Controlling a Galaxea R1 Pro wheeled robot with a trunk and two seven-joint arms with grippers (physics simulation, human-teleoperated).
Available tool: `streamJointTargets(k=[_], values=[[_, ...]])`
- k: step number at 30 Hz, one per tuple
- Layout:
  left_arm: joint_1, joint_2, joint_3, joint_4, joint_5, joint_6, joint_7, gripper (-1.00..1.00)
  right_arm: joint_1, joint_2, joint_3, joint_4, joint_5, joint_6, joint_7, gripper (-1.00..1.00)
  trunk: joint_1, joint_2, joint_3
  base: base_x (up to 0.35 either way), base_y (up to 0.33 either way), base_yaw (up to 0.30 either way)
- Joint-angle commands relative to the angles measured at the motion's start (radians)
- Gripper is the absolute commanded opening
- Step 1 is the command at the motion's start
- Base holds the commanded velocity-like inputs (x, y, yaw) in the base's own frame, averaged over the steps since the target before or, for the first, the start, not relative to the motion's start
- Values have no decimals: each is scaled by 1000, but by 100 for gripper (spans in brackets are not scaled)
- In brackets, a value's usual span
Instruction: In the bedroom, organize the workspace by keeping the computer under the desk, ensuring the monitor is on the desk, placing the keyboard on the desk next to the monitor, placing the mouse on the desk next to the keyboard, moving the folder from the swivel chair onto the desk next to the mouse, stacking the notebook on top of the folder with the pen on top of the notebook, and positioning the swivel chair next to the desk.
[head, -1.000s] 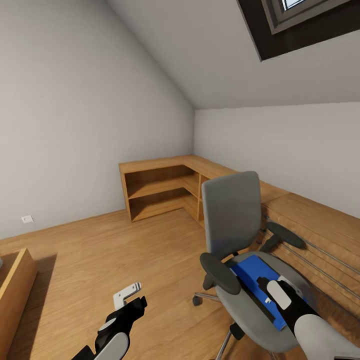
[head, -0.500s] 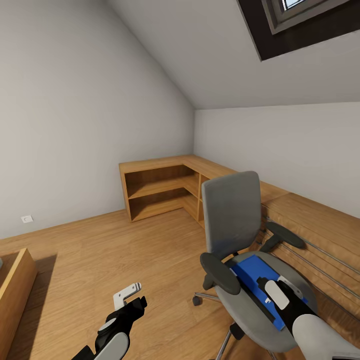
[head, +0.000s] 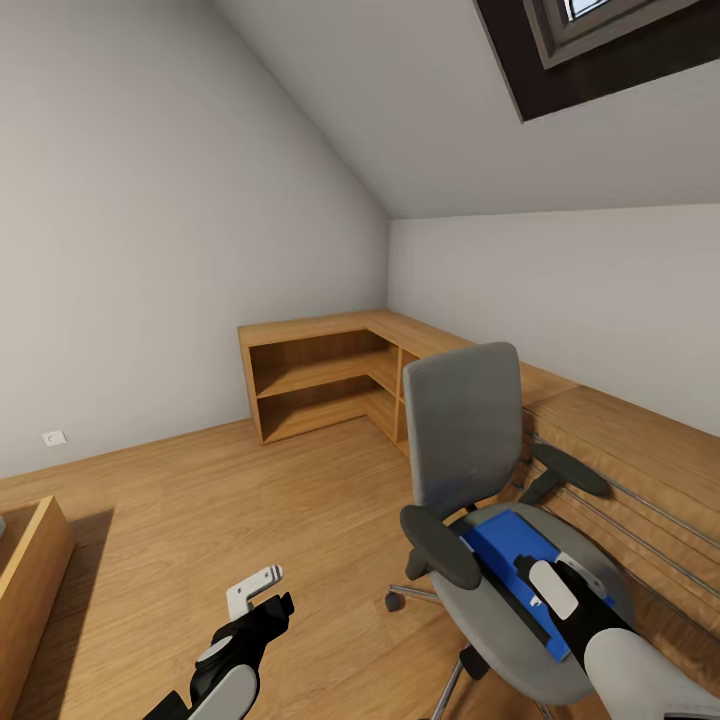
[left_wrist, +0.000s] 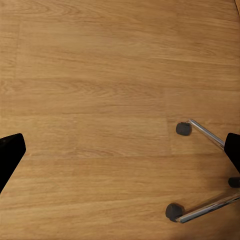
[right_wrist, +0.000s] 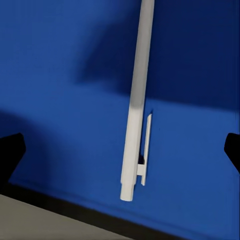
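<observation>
While the right gripper (right_wrist: 122, 150) hangs wide open right over the pen (right_wrist: 136, 105) lying on the blue folder (head: 505, 545) on the swivel chair (head: 470, 450), left gripper (left_wrist: 120, 150) idles spread above floor; next: lower, pinch the pen

The swivel chair (head: 470, 440) has grey upholstery, black armrests and chrome legs ending in dark castors (left_wrist: 183, 129). On its seat lies the folder (head: 505, 545), bright blue with a black edge (right_wrist: 100, 217); the pen (right_wrist: 136, 110) on it is silvery white. The floor (head: 200, 520) is warm light wood with visible grain, and the corner shelf unit (head: 320, 375) matches it. The walls (head: 150, 220) are plain pale grey. The skylight frame (head: 590, 50) is dark. Both arms are black and white, the right gripper (head: 550, 585) included.
</observation>
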Motion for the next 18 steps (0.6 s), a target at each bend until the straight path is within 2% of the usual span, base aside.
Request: streamJointTargets(k=[1,7,8,9,18], values=[[-1,1,-2,-1,1,6,6,100,0,0,-2,-2,-1,7,-7,100,0,-1,-1,0,0,0],[-1,1,-2,-1,1,6,6,100,0,6,-1,-2,2,7,-36,100,0,-1,-1,0,0,0],[-1,1,-2,-1,1,6,6,100,0,11,1,-2,9,7,-45,100,0,-1,-1,0,0,0],[-1,1,-2,-1,1,6,6,100,0,22,11,-2,36,7,-59,100,0,-1,-1,0,0,0],[-1,1,-2,-1,1,6,6,100,0,28,16,-2,57,7,-66,100,0,-1,-1,0,0,0]])
